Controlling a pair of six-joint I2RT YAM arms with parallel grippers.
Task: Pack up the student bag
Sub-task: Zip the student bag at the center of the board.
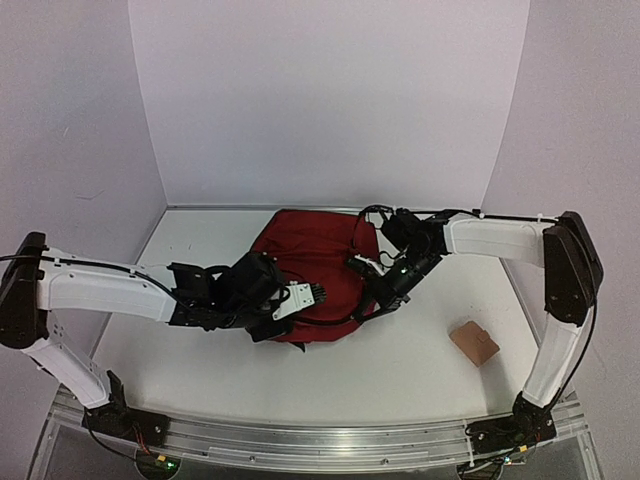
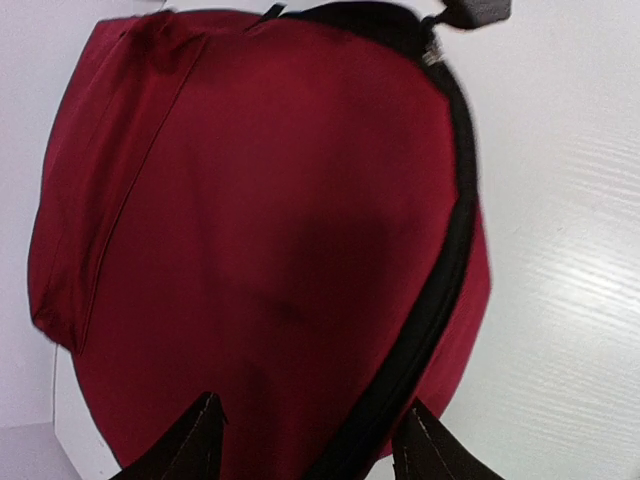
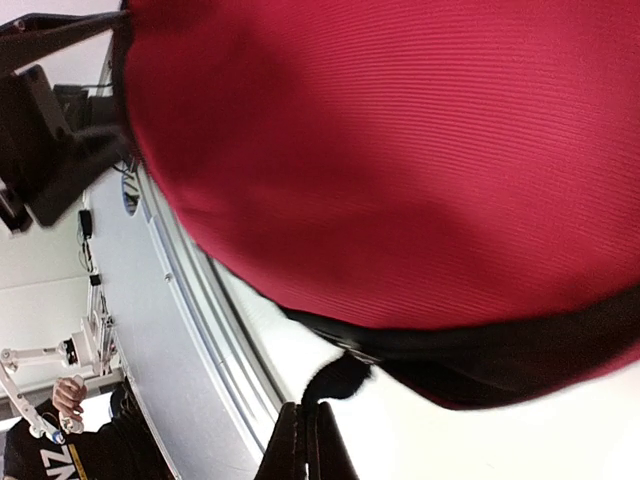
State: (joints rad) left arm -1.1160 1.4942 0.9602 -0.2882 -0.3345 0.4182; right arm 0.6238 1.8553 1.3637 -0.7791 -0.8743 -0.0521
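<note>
The student bag is dark red and lies in the middle of the table. In the left wrist view the bag fills the frame, its black zip curving down the right side. My left gripper is open just over the bag's near end, its dark fingertips standing apart either side of the fabric and zip. From above, the left gripper sits on the bag's front edge. My right gripper is shut on the black zip pull at the bag's lower edge.
A small brown flat object lies on the table to the right of the bag. The table's metal front rail runs along the near edge, well away from the right gripper. White walls enclose the table on three sides.
</note>
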